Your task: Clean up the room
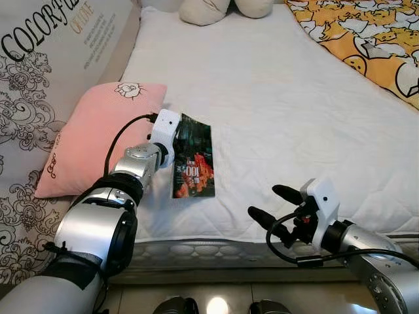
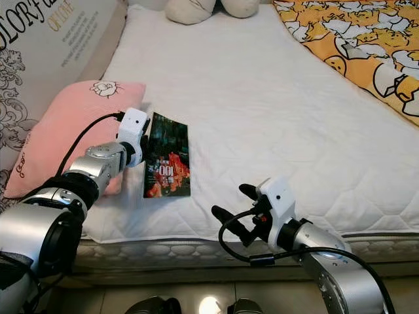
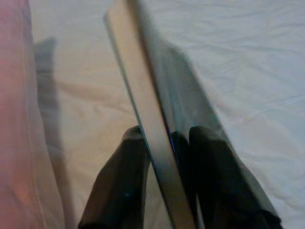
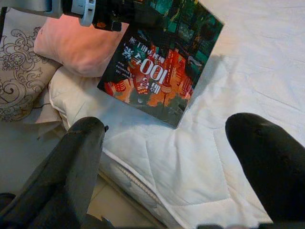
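At nine o'clock a pink pillow [image 1: 91, 134] leans on the bed [image 1: 294, 118]; just beside it the left hand [image 3: 164, 143] is clamped on the left edge of the book [image 1: 194, 157], tilted up off the sheet. To lift cleanly, I judge it should keep the spine level. At five o'clock the right hand [image 1: 272, 204] hovers, fingers spread apart.

Plush toy [image 1: 205, 10] and yellow duck quilt [image 1: 366, 39] cropped by picture edges

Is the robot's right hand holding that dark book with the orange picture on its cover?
No, the right gripper hangs open over the bed's edge, while the left gripper clamps the dark orange-covered book.
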